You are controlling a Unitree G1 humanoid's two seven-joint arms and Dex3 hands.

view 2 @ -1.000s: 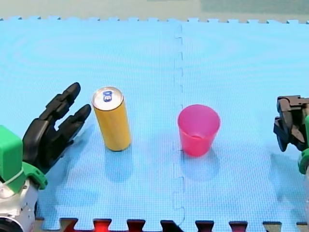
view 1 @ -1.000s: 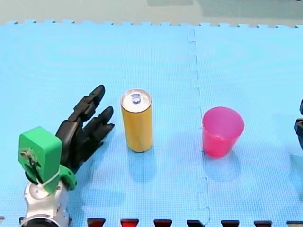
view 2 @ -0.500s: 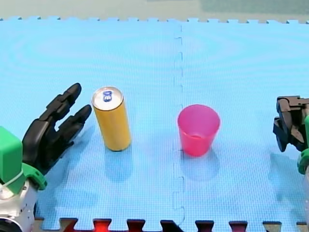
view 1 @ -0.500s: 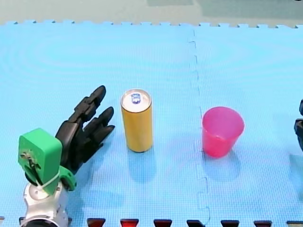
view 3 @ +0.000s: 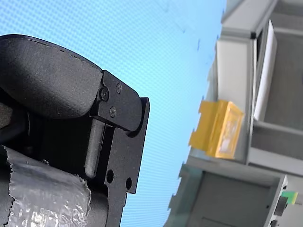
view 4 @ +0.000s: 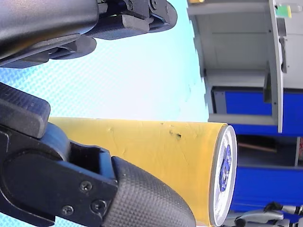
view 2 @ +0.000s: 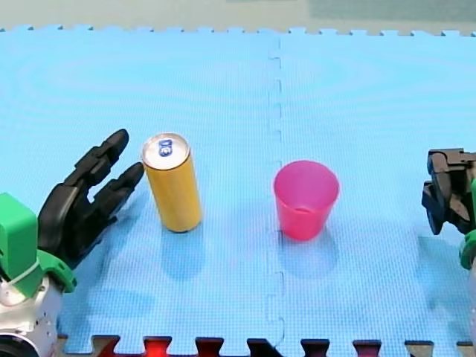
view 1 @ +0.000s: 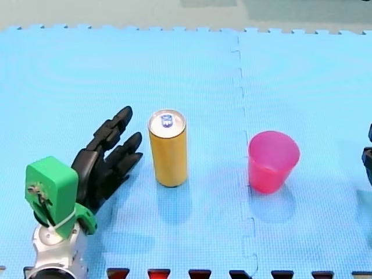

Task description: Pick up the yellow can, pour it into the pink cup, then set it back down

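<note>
The yellow can [view 1: 167, 149] stands upright on the blue foam mat [view 1: 192, 70], left of centre. The pink cup [view 1: 272, 161] stands upright to its right, a cup's width away. My left hand [view 1: 114, 152] is open just left of the can, fingertips level with its upper half and a small gap short of touching it. In the second wrist view the can [view 4: 142, 161] lies close between black fingers [view 4: 142, 203], with mat showing around it. My right hand [view 2: 448, 190] sits at the mat's right edge with fingers curled, holding nothing.
A jigsaw seam [view 1: 243, 116] runs front to back between can and cup. The mat's toothed front edge [view 2: 223, 346] is close below. In the first wrist view a yellow block [view 3: 218, 128] lies off the mat beside grey cabinets [view 3: 246, 71].
My left hand has edged slightly right, toward the can. Can, cup and right hand have not moved.
</note>
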